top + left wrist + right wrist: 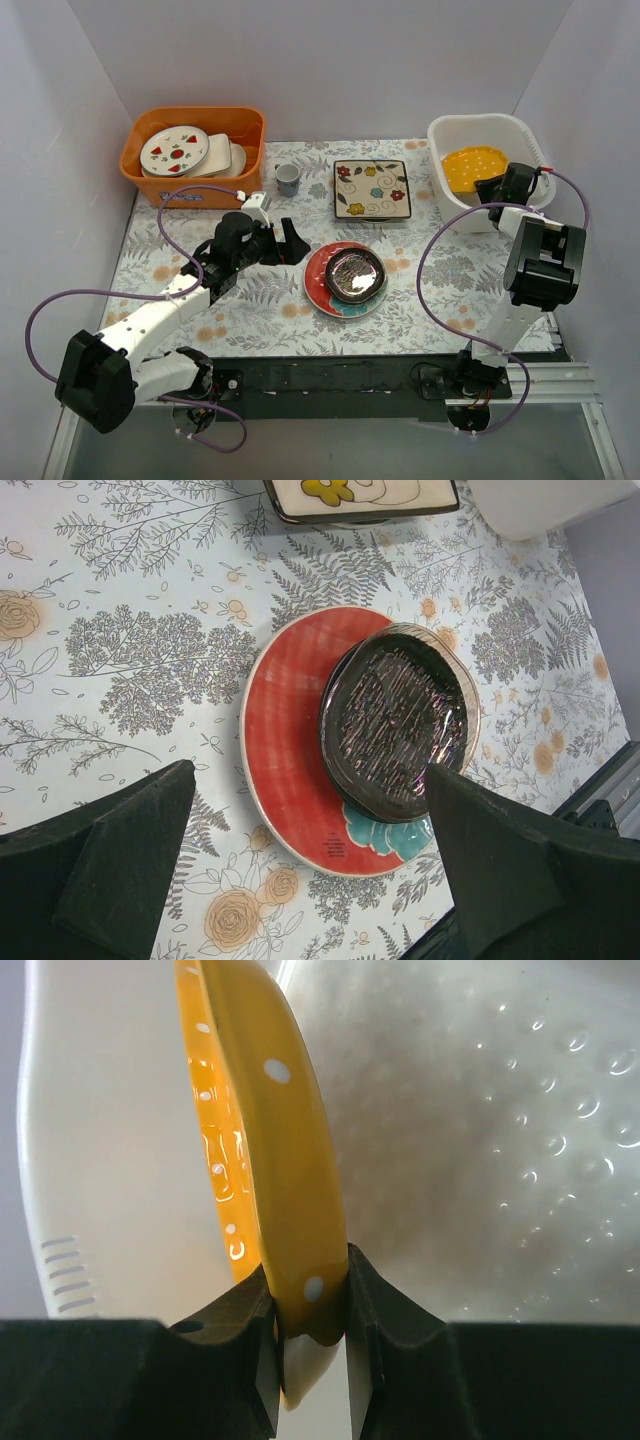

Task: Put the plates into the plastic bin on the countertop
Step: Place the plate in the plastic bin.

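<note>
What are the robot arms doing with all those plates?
They are putting plates into the white bin. The right claw is shut on the rim of the yellow plate, holding it down in the bin. The left claw is open and pointed at the dark plate, which sits on the red-and-teal plate. The square flowery plate waits on the countertop too.

A plain white back wall [330,60] is closing off the far side, and a left wall [50,150] and a right wall [600,120] of the same pale colour are slanting in to meet it. Between them the countertop [250,315] is lying flat, its pale cover showing grey ferns and small orange flowers. Soft, even light is falling from above and casting only faint shadows. A black plate [340,375] is running along the near edge, a metal rail [575,378] is continuing to its right, and a dull grey surface [340,450] is showing below.
</note>
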Controlling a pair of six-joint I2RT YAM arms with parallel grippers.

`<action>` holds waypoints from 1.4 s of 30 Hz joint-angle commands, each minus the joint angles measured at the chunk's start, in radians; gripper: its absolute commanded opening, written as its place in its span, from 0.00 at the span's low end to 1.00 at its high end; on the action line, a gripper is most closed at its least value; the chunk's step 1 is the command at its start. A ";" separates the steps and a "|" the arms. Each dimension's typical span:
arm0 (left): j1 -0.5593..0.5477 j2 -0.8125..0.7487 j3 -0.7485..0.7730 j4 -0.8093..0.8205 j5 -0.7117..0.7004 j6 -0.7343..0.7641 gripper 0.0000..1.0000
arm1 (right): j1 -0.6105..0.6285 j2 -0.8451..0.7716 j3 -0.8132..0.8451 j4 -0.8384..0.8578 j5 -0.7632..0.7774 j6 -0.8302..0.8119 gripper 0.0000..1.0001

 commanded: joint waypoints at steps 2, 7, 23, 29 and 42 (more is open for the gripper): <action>-0.008 0.008 -0.009 0.004 0.007 0.009 0.98 | 0.000 -0.018 0.073 0.183 -0.030 0.010 0.03; -0.010 0.013 -0.007 0.004 0.007 0.009 0.98 | -0.001 -0.015 0.065 0.154 -0.030 0.004 0.18; -0.014 0.008 -0.010 0.004 0.011 0.007 0.98 | -0.001 -0.033 0.053 0.073 -0.117 -0.042 0.53; -0.016 0.007 -0.010 0.006 0.007 0.010 0.98 | -0.001 -0.055 0.045 0.034 -0.113 -0.066 0.64; -0.017 0.007 -0.009 0.007 0.013 0.009 0.98 | 0.008 -0.182 0.038 -0.091 -0.048 -0.180 0.81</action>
